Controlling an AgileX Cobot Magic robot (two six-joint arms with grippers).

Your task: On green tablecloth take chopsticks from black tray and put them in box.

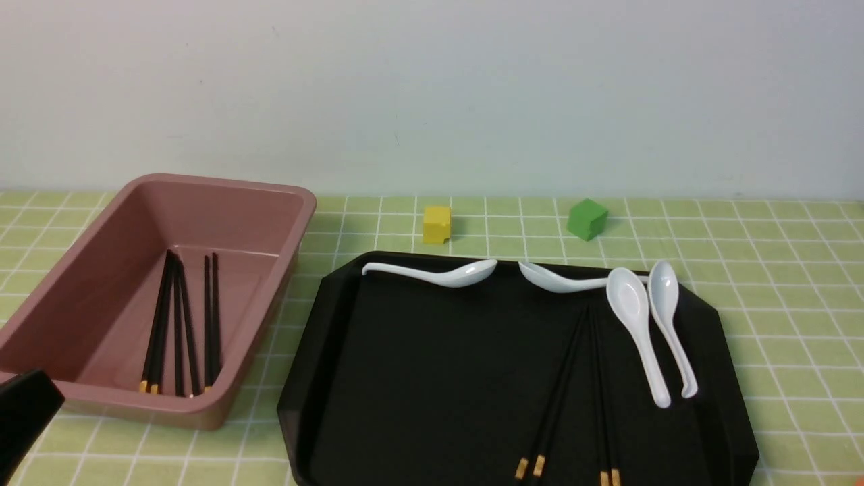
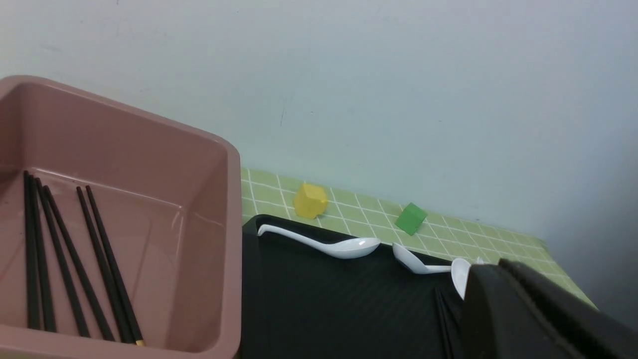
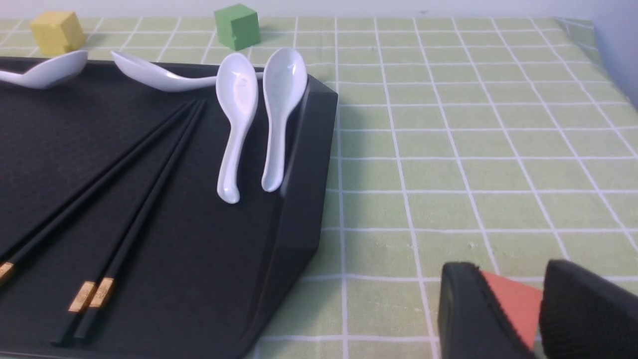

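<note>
Two pairs of black chopsticks with gold bands lie on the black tray, fanning toward its front edge; they also show in the right wrist view. Several more chopsticks lie inside the pink box on the left of the green tablecloth. My left gripper hovers off the box's front left corner, its jaws together and empty. My right gripper is low over the cloth to the right of the tray, jaws slightly apart, with a red thing showing in the gap.
Several white spoons lie along the tray's far and right sides. A yellow cube and a green cube stand on the cloth behind the tray. A pale wall closes the back.
</note>
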